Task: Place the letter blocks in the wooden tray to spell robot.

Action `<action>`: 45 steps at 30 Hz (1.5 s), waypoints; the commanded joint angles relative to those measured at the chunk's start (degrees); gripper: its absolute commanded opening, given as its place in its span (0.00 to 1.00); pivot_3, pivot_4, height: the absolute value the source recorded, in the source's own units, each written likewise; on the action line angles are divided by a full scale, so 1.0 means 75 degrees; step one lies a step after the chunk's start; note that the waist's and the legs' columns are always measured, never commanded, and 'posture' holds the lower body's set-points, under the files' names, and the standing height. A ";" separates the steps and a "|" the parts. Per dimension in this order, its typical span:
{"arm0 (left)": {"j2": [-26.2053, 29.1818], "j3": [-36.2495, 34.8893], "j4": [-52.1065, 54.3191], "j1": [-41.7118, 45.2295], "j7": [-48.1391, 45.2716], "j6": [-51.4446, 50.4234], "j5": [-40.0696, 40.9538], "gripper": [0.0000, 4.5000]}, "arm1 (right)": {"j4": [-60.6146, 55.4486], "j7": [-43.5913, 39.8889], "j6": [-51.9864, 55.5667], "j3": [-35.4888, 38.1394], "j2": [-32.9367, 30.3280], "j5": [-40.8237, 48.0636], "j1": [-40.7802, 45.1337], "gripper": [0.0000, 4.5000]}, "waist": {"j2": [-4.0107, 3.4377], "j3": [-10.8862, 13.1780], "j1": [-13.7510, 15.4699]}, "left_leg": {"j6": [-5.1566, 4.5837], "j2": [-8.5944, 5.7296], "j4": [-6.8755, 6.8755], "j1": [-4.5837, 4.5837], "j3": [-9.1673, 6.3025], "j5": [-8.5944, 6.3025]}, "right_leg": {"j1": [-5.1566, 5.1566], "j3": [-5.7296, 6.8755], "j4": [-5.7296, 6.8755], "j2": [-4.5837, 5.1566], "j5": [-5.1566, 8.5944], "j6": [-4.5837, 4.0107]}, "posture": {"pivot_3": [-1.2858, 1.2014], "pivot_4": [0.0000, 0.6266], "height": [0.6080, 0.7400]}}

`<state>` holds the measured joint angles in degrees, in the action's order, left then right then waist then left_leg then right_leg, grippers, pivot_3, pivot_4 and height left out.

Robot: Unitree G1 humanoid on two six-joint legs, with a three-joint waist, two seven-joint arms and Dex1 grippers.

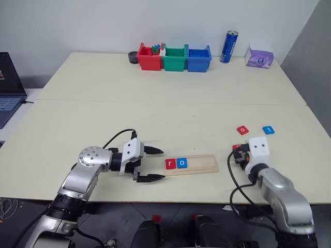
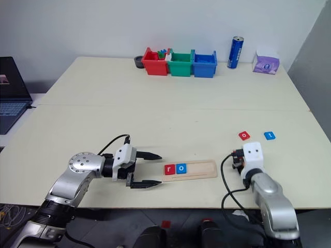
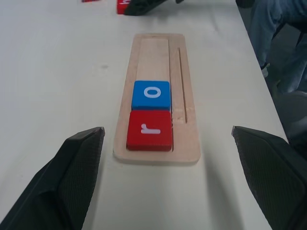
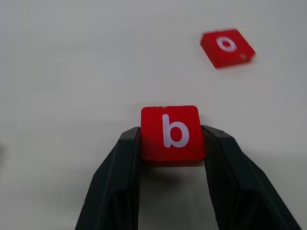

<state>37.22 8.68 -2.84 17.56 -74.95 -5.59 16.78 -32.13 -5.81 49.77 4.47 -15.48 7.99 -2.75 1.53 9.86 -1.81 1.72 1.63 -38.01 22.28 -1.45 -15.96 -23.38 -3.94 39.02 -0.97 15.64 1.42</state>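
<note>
as it sits clamped edge to edge, red b block (image 4: pixel 171 132): light, stiff, smooth; side edges suit
right gripper (image 4: pixel 171 143): closed on it
left gripper (image 1: pixel 153 164): fingers apart, empty, by wooden tray (image 1: pixel 204 164)

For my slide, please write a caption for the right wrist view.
Right gripper clamps the red square "b" tile; a red "o" tile lies beyond.

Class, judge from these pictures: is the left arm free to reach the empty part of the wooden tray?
Probably yes. The left gripper sits open at the tray's filled end, with only the r tile and o tile between it and the bare groove.
</note>
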 commanded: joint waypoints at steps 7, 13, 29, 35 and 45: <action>-0.0016 0.0095 0.0137 0.0330 -0.0237 0.0047 0.0026 1.00 | -0.0818 0.0911 0.0289 -0.0018 0.1108 -0.0203 -0.0667 0.33 | -0.0001 -0.0001 -0.0016 | 0.0000 0.0000 -0.0003 -0.0023 0.0007 0.0001 | 0.0007 -0.0003 0.0001 -0.0003 0.0003 0.0004 | 0.52 0.24 1.00; -0.0024 0.0123 0.0081 0.0352 -0.0246 0.0118 -0.0046 1.00 | -0.0950 0.0992 0.0073 0.0326 0.1511 -0.0030 -0.0513 0.64 | 0.0000 -0.0001 -0.0012 | 0.0000 0.0001 -0.0002 -0.0024 0.0007 0.0000 | 0.0008 -0.0005 -0.0002 -0.0002 0.0004 0.0005 | 0.52 0.24 1.00; -0.0126 0.0288 0.0158 0.0448 -0.0147 0.0099 -0.0265 1.00 | -0.0158 -0.4743 -0.0915 0.0732 -0.4008 0.1559 -0.0047 1.00 | -0.0005 0.0011 -0.0008 | -0.0002 -0.0014 0.0000 -0.0023 0.0020 -0.0001 | 0.0015 0.0005 -0.0012 -0.0003 0.0005 0.0006 | 0.52 0.24 1.00; -0.0162 0.0354 0.0270 0.0540 -0.0037 -0.0014 -0.0270 1.00 | 0.1677 -0.6316 -0.2651 -0.0093 -0.5035 0.1119 0.0494 1.00 | -0.0001 0.0015 -0.0015 | -0.0002 -0.0013 -0.0004 -0.0028 0.0025 -0.0001 | 0.0017 0.0001 -0.0008 -0.0014 0.0004 0.0005 | 0.52 0.24 1.00; -0.0155 0.0387 0.0607 0.0545 0.0138 -0.0246 -0.0278 1.00 | 0.3538 -0.7432 -0.3511 -0.1007 -0.5177 0.0693 0.1826 1.00 | 0.0001 0.0016 0.0000 | -0.0002 -0.0007 -0.0006 -0.0027 0.0021 -0.0001 | 0.0017 0.0001 -0.0006 -0.0007 0.0000 -0.0001 | 0.52 0.24 1.00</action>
<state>35.92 11.42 -0.25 20.99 -74.27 -7.30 14.66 -6.01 -60.03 24.40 -2.96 -53.57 13.73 9.92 1.53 9.98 -1.81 1.71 1.57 -38.06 22.08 -1.29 -15.97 -23.25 -3.93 38.97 -1.02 15.64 1.41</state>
